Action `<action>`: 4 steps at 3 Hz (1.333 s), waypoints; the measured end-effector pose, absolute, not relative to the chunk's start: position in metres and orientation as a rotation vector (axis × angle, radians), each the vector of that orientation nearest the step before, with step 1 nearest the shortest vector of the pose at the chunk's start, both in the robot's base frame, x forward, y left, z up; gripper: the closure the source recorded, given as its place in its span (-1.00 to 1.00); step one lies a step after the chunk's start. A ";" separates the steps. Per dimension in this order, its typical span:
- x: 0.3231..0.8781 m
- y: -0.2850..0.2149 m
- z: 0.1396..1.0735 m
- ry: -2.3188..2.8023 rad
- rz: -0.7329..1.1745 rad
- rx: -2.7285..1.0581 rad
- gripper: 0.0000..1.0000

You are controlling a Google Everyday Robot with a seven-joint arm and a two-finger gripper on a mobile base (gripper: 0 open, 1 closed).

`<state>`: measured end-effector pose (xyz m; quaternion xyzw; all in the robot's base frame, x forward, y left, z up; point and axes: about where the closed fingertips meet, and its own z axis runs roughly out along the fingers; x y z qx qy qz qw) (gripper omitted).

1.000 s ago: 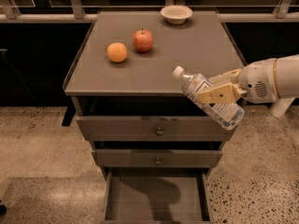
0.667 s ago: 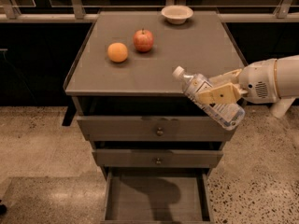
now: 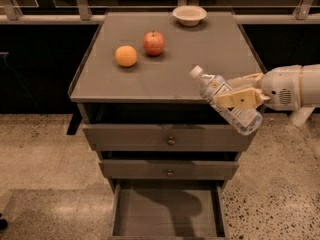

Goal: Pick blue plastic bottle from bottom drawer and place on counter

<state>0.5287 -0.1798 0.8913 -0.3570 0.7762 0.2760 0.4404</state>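
The blue plastic bottle (image 3: 220, 98) is clear with a white cap and a pale label. It hangs tilted in the air, cap up and to the left, over the front right corner of the counter (image 3: 170, 79). My gripper (image 3: 236, 95) reaches in from the right and is shut on the bottle's middle. The bottom drawer (image 3: 167, 213) is pulled out below and shows a bare grey floor with a shadow on it.
A red apple (image 3: 154, 43) and an orange (image 3: 126, 55) sit on the left half of the counter. A small white bowl (image 3: 189, 15) stands at the back edge. The two upper knobbed drawers (image 3: 170, 140) are closed. Speckled floor surrounds the cabinet.
The bottle and my gripper have shifted very slightly; nothing else has moved.
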 end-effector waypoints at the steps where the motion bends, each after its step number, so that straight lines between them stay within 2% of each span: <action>1: 0.555 -0.199 0.906 1.918 0.690 -0.887 1.00; 4: 0.644 -0.235 0.916 1.989 0.753 -0.837 1.00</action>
